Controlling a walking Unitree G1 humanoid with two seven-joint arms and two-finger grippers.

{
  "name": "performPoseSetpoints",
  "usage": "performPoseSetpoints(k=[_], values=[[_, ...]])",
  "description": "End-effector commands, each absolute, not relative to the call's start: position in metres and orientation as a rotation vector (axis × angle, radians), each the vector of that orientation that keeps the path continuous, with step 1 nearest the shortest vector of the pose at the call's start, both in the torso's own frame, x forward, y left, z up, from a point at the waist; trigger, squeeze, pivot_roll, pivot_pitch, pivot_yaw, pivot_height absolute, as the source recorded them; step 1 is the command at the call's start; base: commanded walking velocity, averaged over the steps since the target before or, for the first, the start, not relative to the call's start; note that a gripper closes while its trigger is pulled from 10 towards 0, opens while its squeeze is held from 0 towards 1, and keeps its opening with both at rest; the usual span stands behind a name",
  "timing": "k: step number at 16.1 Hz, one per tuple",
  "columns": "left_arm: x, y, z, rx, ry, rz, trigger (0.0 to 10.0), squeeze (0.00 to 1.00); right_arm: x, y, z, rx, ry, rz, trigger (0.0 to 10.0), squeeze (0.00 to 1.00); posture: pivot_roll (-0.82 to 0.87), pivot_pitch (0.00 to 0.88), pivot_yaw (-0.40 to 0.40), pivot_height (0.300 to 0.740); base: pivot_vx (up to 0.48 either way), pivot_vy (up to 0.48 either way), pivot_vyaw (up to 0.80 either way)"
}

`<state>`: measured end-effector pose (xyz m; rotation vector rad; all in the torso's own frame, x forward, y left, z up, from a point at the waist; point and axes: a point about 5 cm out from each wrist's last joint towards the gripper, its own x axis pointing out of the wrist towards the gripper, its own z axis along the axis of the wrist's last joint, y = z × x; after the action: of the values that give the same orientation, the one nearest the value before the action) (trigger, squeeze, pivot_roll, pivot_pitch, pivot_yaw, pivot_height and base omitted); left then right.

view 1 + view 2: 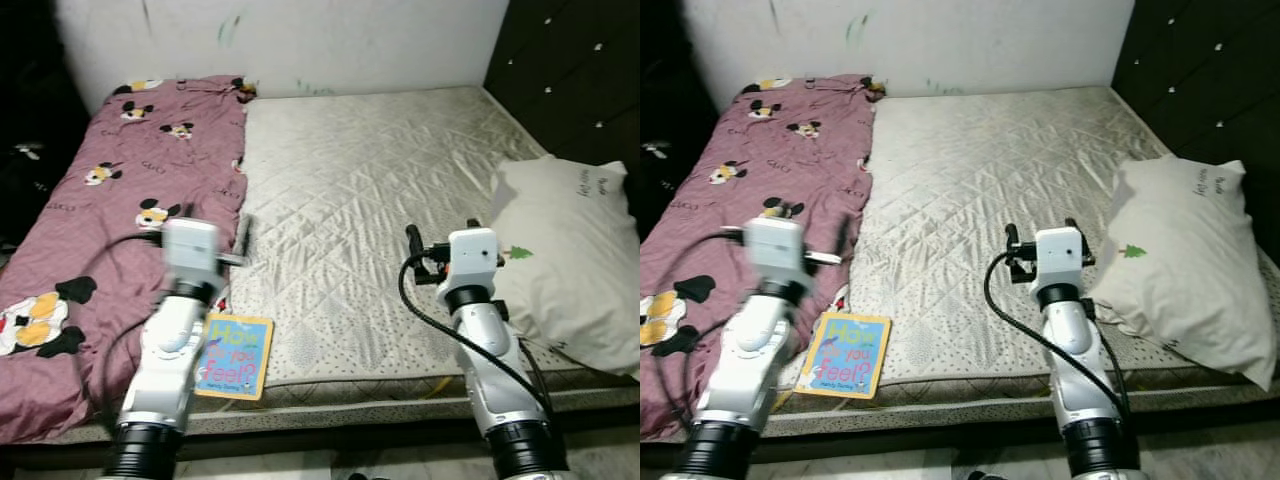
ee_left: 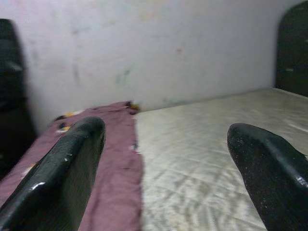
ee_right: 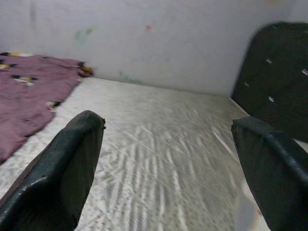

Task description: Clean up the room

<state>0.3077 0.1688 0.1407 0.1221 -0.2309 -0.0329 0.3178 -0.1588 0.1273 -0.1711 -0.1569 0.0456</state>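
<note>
A thin picture book [image 1: 235,356] with a blue-and-yellow cover lies flat at the mattress's front edge, just right of my left arm. A maroon blanket [image 1: 130,200] printed with cartoon mice covers the left strip of the bed. A white pillow [image 1: 570,260] rests at the right side. My left gripper [image 2: 166,132] hovers open above the blanket's inner edge, behind the book, holding nothing. My right gripper [image 1: 442,235] is open over the bare quilted mattress [image 1: 370,180], just left of the pillow, also holding nothing.
A dark padded headboard [image 1: 570,70] rises at the right end of the bed. A white scuffed wall [image 1: 300,40] runs along the far side. Dark furniture [image 1: 25,150] stands off the left edge. The bed's front edge is right before me.
</note>
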Motion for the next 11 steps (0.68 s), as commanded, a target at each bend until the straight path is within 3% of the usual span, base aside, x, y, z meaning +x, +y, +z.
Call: performPoseSetpoints(k=[1, 5, 11], values=[[0.299, 0.182, 0.134, 0.129, -0.224, 0.016, 10.0, 0.0, 0.312, -0.159, 0.127, -0.154, -0.166, 0.069, 10.0, 0.0, -0.05, 0.0, 0.016, 0.74, 0.0, 0.0, 0.0], [0.266, 0.194, 0.108, 0.099, -0.148, 0.085, 10.0, 0.0, 0.289, -0.176, 0.109, -0.18, -0.106, 0.087, 10.0, 0.0, -0.03, 0.0, -0.001, 0.74, 0.0, 0.0, 0.0], [0.248, 0.192, 0.103, 0.109, -0.13, 0.065, 10.0, 0.0, 0.274, -0.187, 0.113, -0.163, -0.103, 0.034, 10.0, 0.0, -0.04, 0.0, -0.014, 0.74, 0.0, 0.0, 0.0]])
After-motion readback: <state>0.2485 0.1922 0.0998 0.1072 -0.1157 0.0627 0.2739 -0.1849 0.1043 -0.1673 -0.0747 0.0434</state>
